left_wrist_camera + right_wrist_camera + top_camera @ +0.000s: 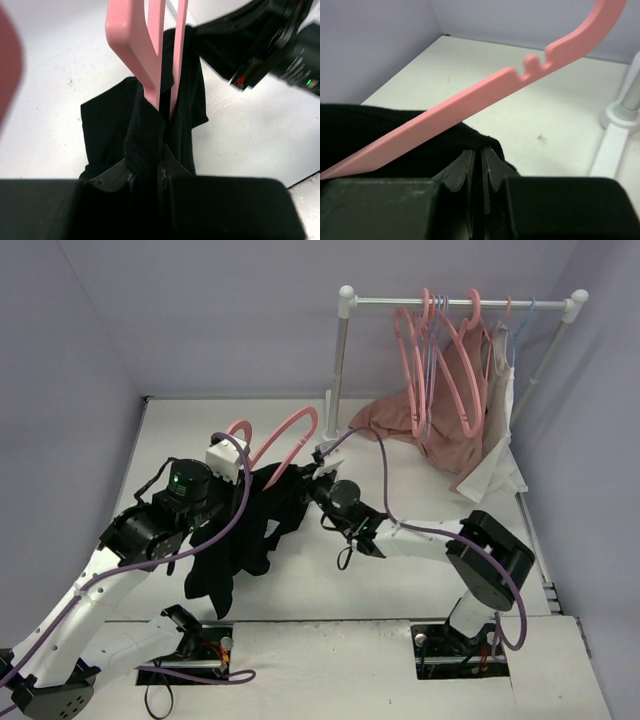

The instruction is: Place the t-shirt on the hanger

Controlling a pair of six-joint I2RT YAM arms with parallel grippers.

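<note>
Where the left claw (161,167) is clenched, a bunched fold of the black t-shirt (107,125) sits pinched between its fingers. The pink hanger (132,40) rises straight out ahead of the tips, and its bar runs into that same fold. Ahead of this claw and to its left, the rest of the cloth spreads dark against the white surface (55,70). Just past the hanger's far arm the right claw (481,159) faces in. Its fingers are pressed nearly together on the shirt's edge, which curls over their tips. The hanger's notched arm crosses just above them, slanting up to the right. Farther off, ahead and to the right of the right claw, stands a white rail (460,302). It carries more pink hangers (408,360), and a dusty-pink garment (400,415) and a white garment (497,468) hang from it down toward the surface.
</note>
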